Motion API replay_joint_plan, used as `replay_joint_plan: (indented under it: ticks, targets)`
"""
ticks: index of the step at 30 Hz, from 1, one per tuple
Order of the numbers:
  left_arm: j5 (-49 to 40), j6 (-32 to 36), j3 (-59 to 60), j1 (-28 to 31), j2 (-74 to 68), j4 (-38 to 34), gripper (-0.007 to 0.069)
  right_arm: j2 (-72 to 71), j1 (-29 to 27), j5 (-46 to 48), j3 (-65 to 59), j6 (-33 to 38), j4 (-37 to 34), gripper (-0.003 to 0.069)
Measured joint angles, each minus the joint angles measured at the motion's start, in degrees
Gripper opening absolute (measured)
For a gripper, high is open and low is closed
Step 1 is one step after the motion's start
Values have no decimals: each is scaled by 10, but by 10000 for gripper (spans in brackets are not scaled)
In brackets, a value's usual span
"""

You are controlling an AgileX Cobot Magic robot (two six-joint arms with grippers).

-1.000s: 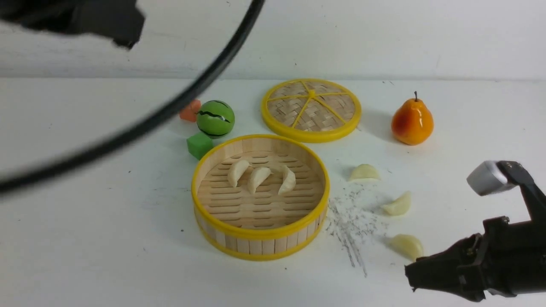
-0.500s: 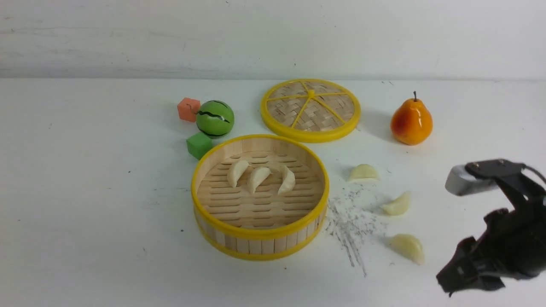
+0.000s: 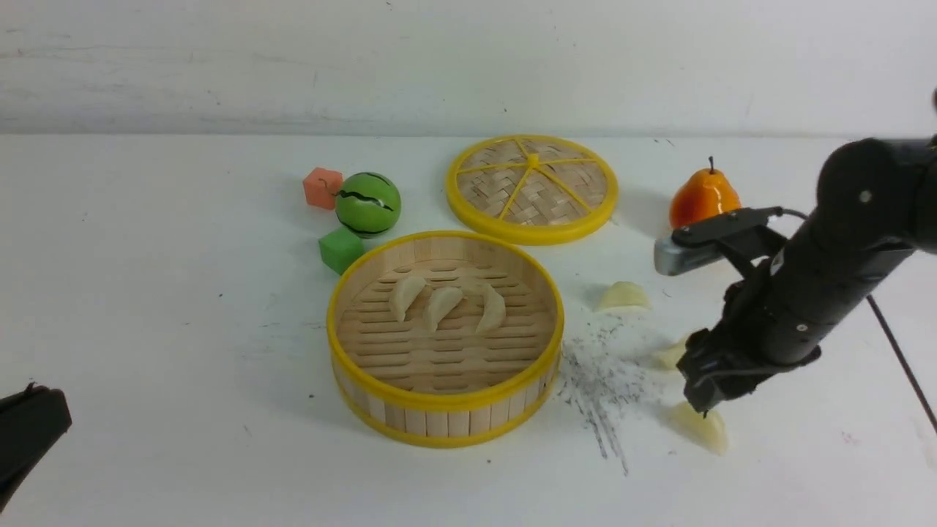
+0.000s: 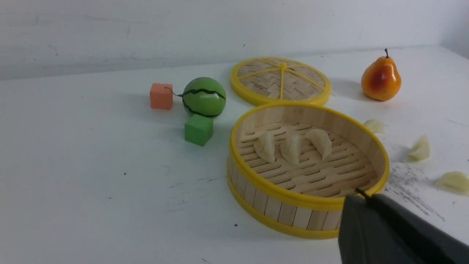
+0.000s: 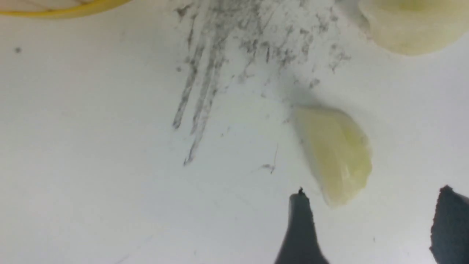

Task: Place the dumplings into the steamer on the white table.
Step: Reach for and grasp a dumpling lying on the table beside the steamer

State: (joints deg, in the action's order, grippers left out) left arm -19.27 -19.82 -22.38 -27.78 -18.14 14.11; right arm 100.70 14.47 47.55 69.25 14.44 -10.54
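The steamer (image 3: 446, 399) stands mid-table on the white table (image 3: 146, 329), with three dumplings (image 3: 443, 306) on its slatted floor. Three more dumplings lie to its right: one far (image 3: 624, 295), one half hidden behind my right arm (image 3: 667, 356), and one nearest (image 3: 704, 430). My right gripper (image 3: 703, 404) hangs just over that nearest dumpling. In the right wrist view the gripper (image 5: 373, 196) is open, and the dumpling (image 5: 335, 154) lies just ahead of its fingertips, untouched. My left gripper (image 3: 44, 417) is shut and empty at the front left; its tip (image 4: 361, 194) overlaps the steamer rim (image 4: 293, 196) in the left wrist view.
The woven lid (image 3: 533, 187) lies behind the steamer, with a pear (image 3: 699, 201) to its right. A green watermelon ball (image 3: 368, 203), an orange cube (image 3: 322, 187) and a green cube (image 3: 340, 249) sit back left of the steamer. Grey scuff marks (image 3: 600, 380) lie between the steamer and the loose dumplings.
My right arm has reached forward and down from the front right corner to over the nearest dumpling, its jaws widening. The left arm's cable has left the top left; its gripper now shows front left.
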Motion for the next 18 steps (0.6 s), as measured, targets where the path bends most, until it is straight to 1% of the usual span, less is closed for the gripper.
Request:
replay_joint_plan:
  ticks: [5,8,9,10,12,13,14,18]
  targets:
    - [5,0,32,0,2,0,-14,55,0,-49,0,0,-8,431]
    - [26,0,41,0,9,0,-14,79,0,-64,0,0,-9,356]
    - [29,0,42,0,10,0,-14,81,0,-63,0,0,-10,344]
    - [32,0,42,0,11,2,-14,83,0,-62,2,-1,-12,313]
    - [35,0,42,0,12,8,-14,83,0,-60,5,-5,-19,227]
    - [35,0,42,0,13,8,-14,83,0,-60,5,-6,-19,217]
    - [40,0,42,0,14,15,-14,83,0,-55,5,-7,-20,189]
    - [47,0,42,0,14,23,-14,83,0,-46,7,-10,-23,195]
